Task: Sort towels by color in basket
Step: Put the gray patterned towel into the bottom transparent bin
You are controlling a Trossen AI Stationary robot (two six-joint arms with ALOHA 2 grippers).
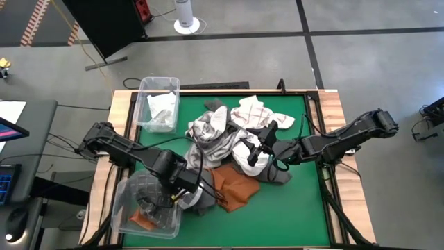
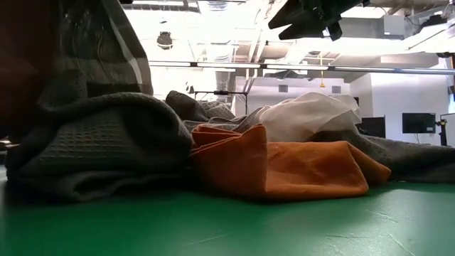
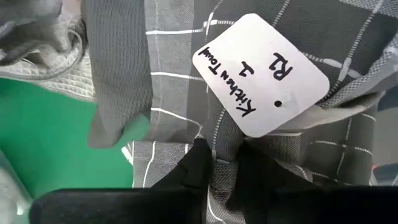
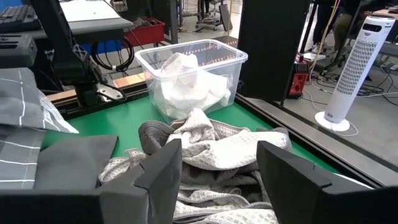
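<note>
My left gripper (image 1: 182,190) points down beside the near-left clear bin (image 1: 123,208) and is shut on a dark grey towel with thin white checks (image 3: 174,74). A white handwritten tag (image 3: 261,74) lies on it. That towel hangs as a dark sheet (image 2: 99,50) in the low view. A heap of grey-and-white towels (image 1: 222,135) and a rust-orange towel (image 1: 232,187) lie mid-table. My right gripper (image 1: 260,149) hovers open above the heap, its fingers (image 4: 163,174) empty. My left gripper pinches a bunched fold of the checked towel (image 3: 225,163) between its two fingers, just beside the white tag. The fingers come from above and point down. The cloth hangs slack below them; its lower part reaches the grey waffle cloth (image 2: 92,142) on the table.
A far-left clear bin (image 1: 158,104) holds white towels (image 4: 186,81). The near-left bin holds dark grey cloth and a bit of orange (image 1: 142,221). Bare green mat (image 1: 291,215) lies at the near right. Wooden rails (image 1: 333,139) edge the table.
</note>
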